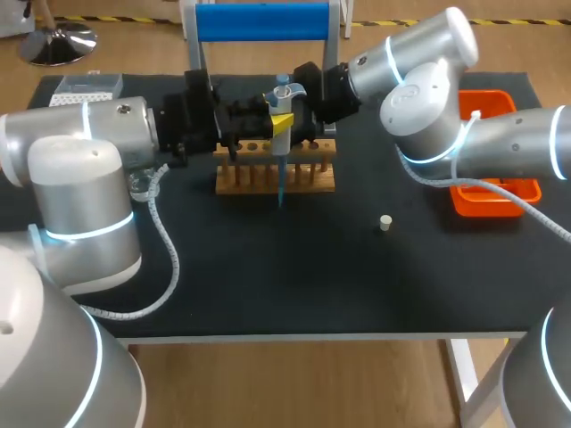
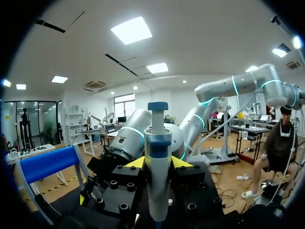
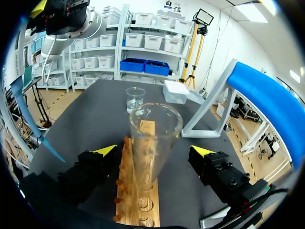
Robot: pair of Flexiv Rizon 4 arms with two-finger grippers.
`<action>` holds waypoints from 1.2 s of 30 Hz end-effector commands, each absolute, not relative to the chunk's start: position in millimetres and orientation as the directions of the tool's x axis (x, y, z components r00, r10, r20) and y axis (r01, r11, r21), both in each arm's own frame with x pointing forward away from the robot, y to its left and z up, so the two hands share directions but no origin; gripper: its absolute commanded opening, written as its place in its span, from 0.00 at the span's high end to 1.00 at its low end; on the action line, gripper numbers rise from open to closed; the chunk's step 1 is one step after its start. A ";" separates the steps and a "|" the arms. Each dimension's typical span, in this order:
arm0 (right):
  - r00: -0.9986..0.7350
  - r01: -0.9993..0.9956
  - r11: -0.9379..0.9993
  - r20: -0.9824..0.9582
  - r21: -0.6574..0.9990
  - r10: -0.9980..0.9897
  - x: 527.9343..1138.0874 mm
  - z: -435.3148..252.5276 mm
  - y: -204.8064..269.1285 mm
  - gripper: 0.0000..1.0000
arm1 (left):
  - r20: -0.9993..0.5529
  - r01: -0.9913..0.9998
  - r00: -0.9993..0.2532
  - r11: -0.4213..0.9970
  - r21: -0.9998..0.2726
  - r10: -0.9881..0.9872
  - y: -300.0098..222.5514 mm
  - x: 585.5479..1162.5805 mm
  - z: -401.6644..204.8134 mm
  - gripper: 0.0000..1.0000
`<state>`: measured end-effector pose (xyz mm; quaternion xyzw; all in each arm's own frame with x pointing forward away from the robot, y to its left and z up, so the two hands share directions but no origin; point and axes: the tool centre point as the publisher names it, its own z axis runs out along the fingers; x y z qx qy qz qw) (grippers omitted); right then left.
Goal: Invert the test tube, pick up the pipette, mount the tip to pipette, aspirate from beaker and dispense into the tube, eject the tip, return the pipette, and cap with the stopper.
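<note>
Left end effector (image 2: 158, 163): clenched on the pipette (image 2: 157, 191), yellow tips pressed to the barrel from both sides. Pipette upright, plunger up, blue tip (image 1: 280, 183) mounted and pointing down in front of the wooden rack (image 1: 308, 178).

Right end effector (image 3: 155, 151): released. Its fingers flank the test tube (image 3: 153, 143), with a wide gap showing on each side. The tube stands mouth-up in the rack. Seen from the right wrist, the pipette tip hangs well off to one side of the tube, not over its mouth.

Liquid in the tip: cannot tell. The beaker (image 3: 136, 99) sits past the far end of the rack. The stopper (image 1: 385, 223) lies loose on the surface (image 1: 268, 276), apart from the rack.

Risks, as judged:
- The tip has to find a narrow mouth. Coming in off-line, it could strike the rim and tip the unheld tube, or spill onto the rack.
- The two end effectors face each other closely over the rack, so a sideways correction could knock them together.
- A tilted pipette may drip early.

Pose:
- Left arm (image 1: 80, 134) enters from the left, forearm about level, wrist horizontal and pointing toward the middle.
- Right arm (image 1: 428, 80) enters from the right with the elbow humped high. Its wrist folds back toward the middle and slants down, just behind the rack.
</note>
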<state>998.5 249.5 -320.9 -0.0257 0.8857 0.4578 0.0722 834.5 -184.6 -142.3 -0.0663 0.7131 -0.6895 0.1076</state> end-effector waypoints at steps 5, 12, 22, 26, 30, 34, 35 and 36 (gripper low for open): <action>-0.984 -0.134 0.545 -0.176 0.827 0.025 980.5 -302.1 210.2 0.00 | -0.063 0.055 -0.968 0.039 -0.998 -0.243 -184.0 834.2 -142.5 1.00; -0.977 -0.161 0.511 -0.209 0.845 0.039 966.6 -283.8 177.1 0.00 | -0.063 0.055 -0.968 0.039 -0.998 -0.243 -184.0 834.2 -142.5 1.00; -0.971 -0.202 0.427 -0.238 0.882 0.033 937.5 -254.7 145.8 0.00 | -0.063 0.055 -0.968 0.039 -0.998 -0.243 -184.0 834.2 -142.5 1.00; -0.969 -0.227 0.390 -0.249 0.893 0.006 925.7 -242.6 136.8 0.00 | -0.063 0.055 -0.968 0.039 -0.998 -0.243 -184.0 834.2 -142.5 1.00; -0.973 -0.217 0.362 -0.229 0.906 -0.010 910.9 -231.5 133.6 0.00 | -0.063 0.055 -0.968 0.039 -0.998 -0.243 -184.0 834.2 -142.5 1.00; -0.981 -0.185 0.335 -0.191 0.924 -0.013 899.5 -225.0 134.9 0.00 | -0.063 0.055 -0.968 0.039 -0.998 -0.243 -184.0 834.2 -142.5 1.00; -0.984 -0.174 0.317 -0.179 0.932 -0.015 896.9 -223.2 134.7 0.00 | -0.063 0.055 -0.968 0.039 -0.998 -0.243 -184.0 834.2 -142.5 1.00; -0.985 -0.169 0.313 -0.173 0.935 -0.016 893.3 -221.4 134.6 0.00 | -0.063 0.055 -0.968 0.039 -0.998 -0.243 -184.0 834.2 -142.5 1.00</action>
